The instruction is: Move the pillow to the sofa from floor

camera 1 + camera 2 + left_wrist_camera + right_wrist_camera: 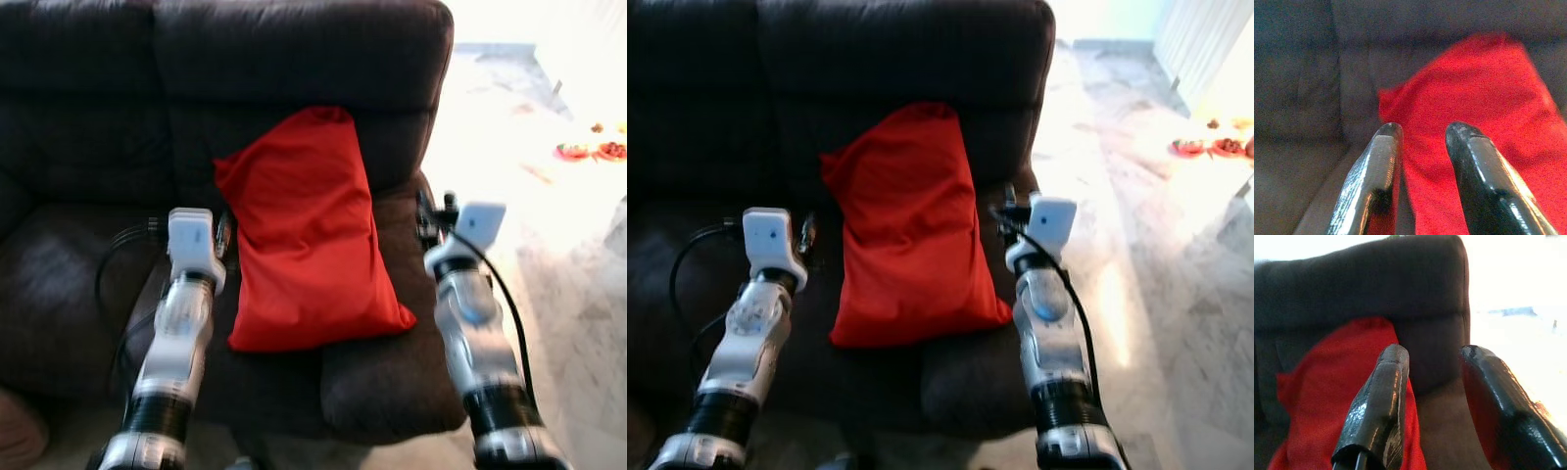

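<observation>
I see the red pillow (309, 235) leaning on the sofa (88, 117) mid-frame, so my left hand (1422, 132) and right hand (1435, 357) hang apart, holding nothing.

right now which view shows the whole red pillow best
The right eye view: the red pillow shows whole and sharp, leaning on the sofa backrest. The left eye view shows it whole but blurrier. Both wrist views catch part of it, behind open pincer fingers.

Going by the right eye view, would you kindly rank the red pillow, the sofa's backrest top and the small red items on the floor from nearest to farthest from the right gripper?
1. Red fabric pillow, just to its left on the seat.
2. Dark sofa's backrest top, up behind.
3. Small red items on the marble floor, far right.
</observation>
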{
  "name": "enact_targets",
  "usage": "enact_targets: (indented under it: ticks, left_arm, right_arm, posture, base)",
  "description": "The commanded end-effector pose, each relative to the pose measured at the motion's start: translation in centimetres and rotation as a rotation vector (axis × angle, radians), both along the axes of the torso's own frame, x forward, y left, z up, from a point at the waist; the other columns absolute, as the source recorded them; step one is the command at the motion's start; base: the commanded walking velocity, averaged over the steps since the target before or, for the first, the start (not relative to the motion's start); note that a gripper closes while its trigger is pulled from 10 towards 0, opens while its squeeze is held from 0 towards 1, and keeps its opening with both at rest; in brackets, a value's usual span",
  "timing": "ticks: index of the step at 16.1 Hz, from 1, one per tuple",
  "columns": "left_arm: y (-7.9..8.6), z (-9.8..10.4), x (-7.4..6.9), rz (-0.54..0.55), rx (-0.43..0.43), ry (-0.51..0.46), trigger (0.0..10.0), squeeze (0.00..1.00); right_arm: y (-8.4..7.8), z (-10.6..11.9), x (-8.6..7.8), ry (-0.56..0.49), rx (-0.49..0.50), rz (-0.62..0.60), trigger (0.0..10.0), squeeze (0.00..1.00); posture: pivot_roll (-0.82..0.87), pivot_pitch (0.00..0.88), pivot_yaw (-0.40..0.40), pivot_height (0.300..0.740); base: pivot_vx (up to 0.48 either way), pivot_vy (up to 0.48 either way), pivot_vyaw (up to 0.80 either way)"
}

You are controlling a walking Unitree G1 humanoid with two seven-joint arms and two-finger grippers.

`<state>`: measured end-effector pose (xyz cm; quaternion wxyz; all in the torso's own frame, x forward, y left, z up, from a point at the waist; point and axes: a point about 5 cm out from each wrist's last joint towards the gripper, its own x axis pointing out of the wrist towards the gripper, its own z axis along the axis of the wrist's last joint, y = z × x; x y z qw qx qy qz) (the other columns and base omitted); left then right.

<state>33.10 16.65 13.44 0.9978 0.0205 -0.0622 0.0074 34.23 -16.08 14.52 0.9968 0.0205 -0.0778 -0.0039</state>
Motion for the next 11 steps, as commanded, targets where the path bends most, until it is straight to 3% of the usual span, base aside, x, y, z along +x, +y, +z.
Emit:
enact_targets:
  ticks: [1,3,7,10,11]
  left_arm:
    - [0.2,0.2,-0.2,0.005,-0.009,-0.002,10.0,0.0]
    - [0.4,-0.6,-0.3,0.016,-0.048,0.042,10.0,0.0]
    - [0.2,-2.5,-0.6,-0.016,-0.114,0.147,10.0,0.0]
    - [-0.4,-1.1,-0.5,-0.014,-0.07,0.058,10.0,0.0]
    - [-0.7,-0.9,-0.4,-0.023,-0.098,0.054,10.0,0.0]
  right_arm:
    - [0.1,-0.8,-0.3,0.036,-0.023,0.013,10.0,0.0]
    - [0.0,-2.9,-0.6,0.118,-0.039,0.024,10.0,0.0]
    - [-0.3,-4.5,-0.8,0.199,-0.018,0.013,10.0,0.0]
    - [-0.6,-3.5,-0.6,0.147,0.002,-0.013,10.0,0.0]
    - [-0.5,-2.9,-0.4,0.119,0.015,-0.013,10.0,0.0]
  posture:
    - [0.07,0.138,0.019,0.728]
    - [0.07,0.13,0.016,0.728]
    - [0.07,0.136,0.014,0.728]
    - [0.07,0.152,0.012,0.728]
    - [0.07,0.156,0.013,0.728]
  base:
    - [0.0,0.0,0.0]
    - [0.0,0.0,0.0]
    - [0.0,0.0,0.0]
    - [0.0,0.0,0.0]
    - [0.0,0.0,0.0]
